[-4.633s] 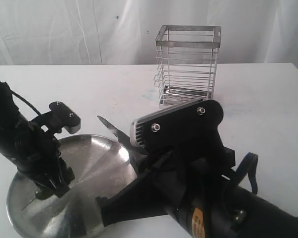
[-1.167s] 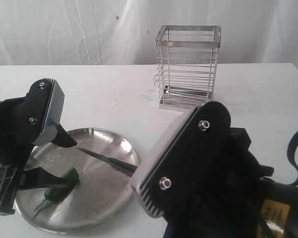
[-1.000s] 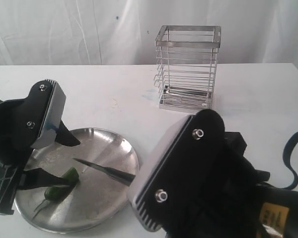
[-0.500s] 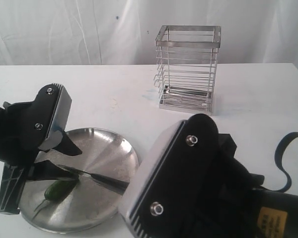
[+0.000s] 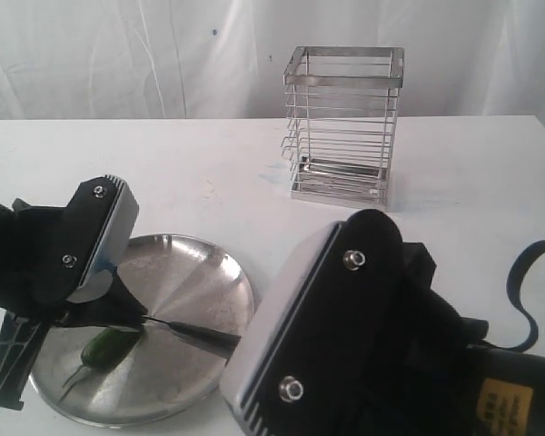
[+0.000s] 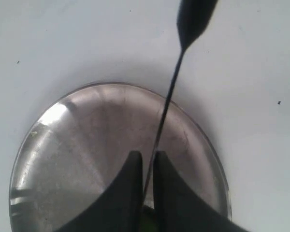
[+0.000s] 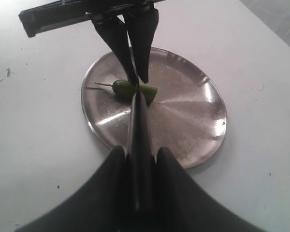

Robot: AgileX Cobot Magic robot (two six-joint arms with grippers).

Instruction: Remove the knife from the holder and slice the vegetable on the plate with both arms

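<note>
the right tool (image 7: 140, 151) was clamped on the handle of the knife (image 7: 139, 125). the left tool (image 7: 139, 82) had its fingers drawn nearly together, closing on the knife blade. the vegetable lay on the plate (image 7: 193, 121), which sat toward the near edge of the tabletop (image 5: 209, 163) in the exterior view. the holder (image 5: 343, 123) stood toward the far edge with no knife in it.

procedure for the cut, as judged:
- pinch the vegetable so it cannot roll.
- hold the blade square across the vegetable and clear of both fingers.
- press straight down to the plate; avoid sideways push, which would likely skid the plate.

view comparison:
- the left wrist view showed the blade edge-on, running into the narrow gap between the fingers, but almost nothing of the vegetable.
- the right wrist view showed the whole vegetable, with its stem and blunt end.
- only the exterior view showed the holder; there the right tool's fingers were hidden by its own body.
</note>
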